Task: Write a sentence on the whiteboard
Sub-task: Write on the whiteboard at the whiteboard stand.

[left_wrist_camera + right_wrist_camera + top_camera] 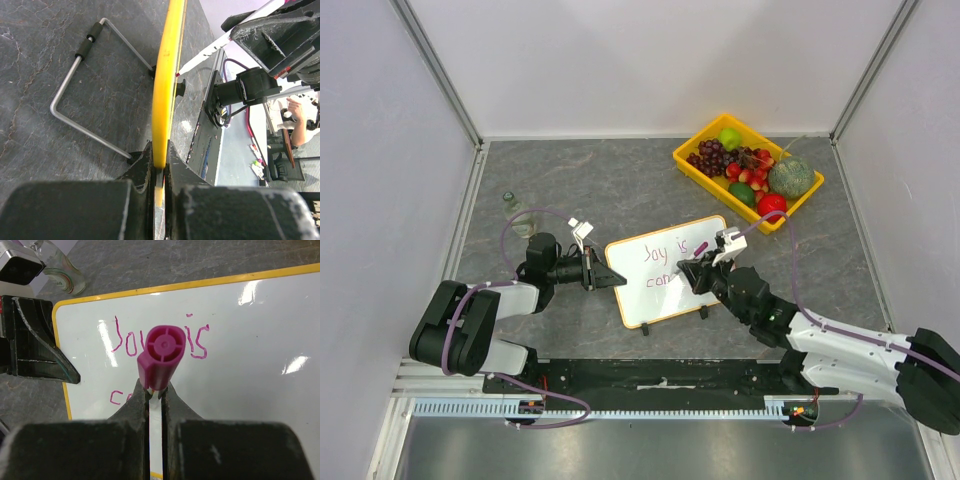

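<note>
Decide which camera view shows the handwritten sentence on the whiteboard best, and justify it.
Top external: the sentence reads "Joy is" whole, with "con" starting below before the right arm covers it. The right wrist view is closer, but the marker hides the middle letters. The left wrist view sees the whiteboard edge-on, no writing.

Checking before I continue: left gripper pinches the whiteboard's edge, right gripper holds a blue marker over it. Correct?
No: the marker is magenta, not blue; the right wrist view shows it. The left gripper does pinch the edge of the whiteboard, and the right gripper holds the marker over it.
</note>
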Controlling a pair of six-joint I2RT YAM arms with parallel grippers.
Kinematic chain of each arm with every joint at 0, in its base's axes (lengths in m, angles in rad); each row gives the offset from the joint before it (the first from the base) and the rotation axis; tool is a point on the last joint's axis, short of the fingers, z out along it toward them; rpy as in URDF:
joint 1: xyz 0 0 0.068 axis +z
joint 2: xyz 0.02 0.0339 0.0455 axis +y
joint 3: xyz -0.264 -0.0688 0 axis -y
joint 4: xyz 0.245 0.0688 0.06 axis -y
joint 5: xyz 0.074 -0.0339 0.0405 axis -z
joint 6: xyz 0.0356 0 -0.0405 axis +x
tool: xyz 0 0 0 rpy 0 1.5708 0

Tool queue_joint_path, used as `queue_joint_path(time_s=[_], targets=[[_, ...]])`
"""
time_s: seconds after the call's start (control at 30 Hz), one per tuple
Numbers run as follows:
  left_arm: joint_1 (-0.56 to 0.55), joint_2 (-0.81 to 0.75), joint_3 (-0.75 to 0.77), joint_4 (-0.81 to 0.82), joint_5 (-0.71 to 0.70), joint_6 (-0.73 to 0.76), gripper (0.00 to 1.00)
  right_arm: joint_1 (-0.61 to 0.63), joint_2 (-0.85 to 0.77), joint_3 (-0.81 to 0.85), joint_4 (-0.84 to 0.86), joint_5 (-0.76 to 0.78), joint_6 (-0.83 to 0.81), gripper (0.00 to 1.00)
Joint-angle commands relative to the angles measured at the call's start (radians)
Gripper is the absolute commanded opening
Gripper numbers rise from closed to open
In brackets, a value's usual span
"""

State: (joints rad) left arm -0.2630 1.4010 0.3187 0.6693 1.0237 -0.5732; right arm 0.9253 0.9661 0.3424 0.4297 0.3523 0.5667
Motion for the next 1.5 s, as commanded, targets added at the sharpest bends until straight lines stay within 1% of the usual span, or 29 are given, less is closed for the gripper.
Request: queue_joint_path(time_s=[0.0, 0.2, 0.57, 0.73, 1.07, 1.47], targets=[[-0.001, 0.018, 0.011, -0.019, -0.053, 0.016, 0.02, -0.005, -0.017, -0.031, -0.016, 0.001, 0.002, 0.0], [-0.001, 0.021, 0.011, -0.017, -0.053, 0.016, 0.02, -0.005, -0.059, 0.004, -0.06, 0.013, 0.015, 0.0], [-0.001, 0.021, 0.013, -0.017, -0.053, 0.016, 0.02, -0.006, -0.09, 0.112, -0.112, -0.029, -0.019, 0.0], [-0.001, 0.021, 0.013, -0.019, -0.053, 0.016, 0.02, -0.009, -0.087, 0.115, -0.109, -0.045, -0.024, 0.0], [-0.001, 0.018, 0.011, -0.019, -0.053, 0.016, 0.02, -0.036, -0.141, 0.099, -0.154, -0.03, -0.036, 0.0], [-0.001, 0.018, 0.008, -0.017, -0.054, 0.016, 0.02, -0.054, -0.167, 0.093, -0.181, -0.032, -0.056, 0.0]])
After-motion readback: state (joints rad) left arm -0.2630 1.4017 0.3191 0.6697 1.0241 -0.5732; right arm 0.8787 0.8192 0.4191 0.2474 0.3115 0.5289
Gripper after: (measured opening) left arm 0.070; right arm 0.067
